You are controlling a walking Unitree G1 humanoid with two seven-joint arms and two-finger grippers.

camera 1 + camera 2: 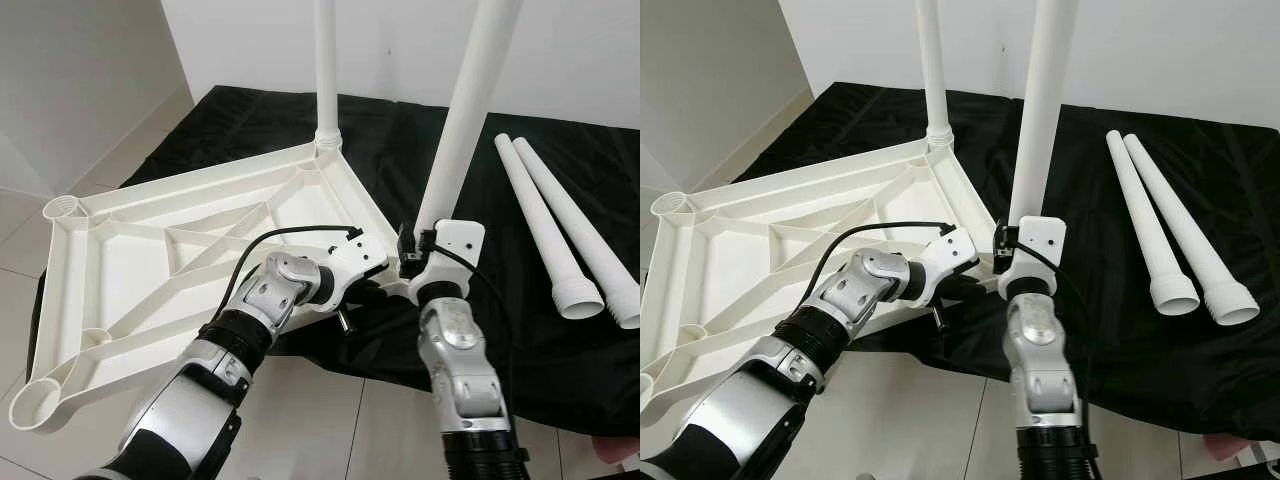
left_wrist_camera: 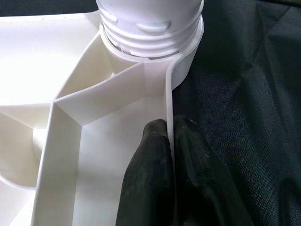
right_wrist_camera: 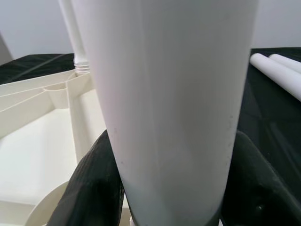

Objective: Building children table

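A: How does that leg (image 1: pixel 462 110) handle? Right gripper (image 1: pixel 432 262) jaws pinch it low, at the tabletop (image 1: pixel 150 250) corner nearest the robot.

B: Light, stiff, slick plastic I'd guess. Left gripper (image 2: pixel 171 155) jaws squeeze the tabletop's rim. 2 legs upright, 2 spare legs (image 1: pixel 560 225) on black cloth (image 1: pixel 560 340) beside it.

both tools (image 2: pixel 171 155) (image 3: pixel 164 188) clamped

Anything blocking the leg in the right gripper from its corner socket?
Nothing visible does. The leg held by the right gripper already sits in the corner socket; the left gripper pinches the tabletop rim beside it.
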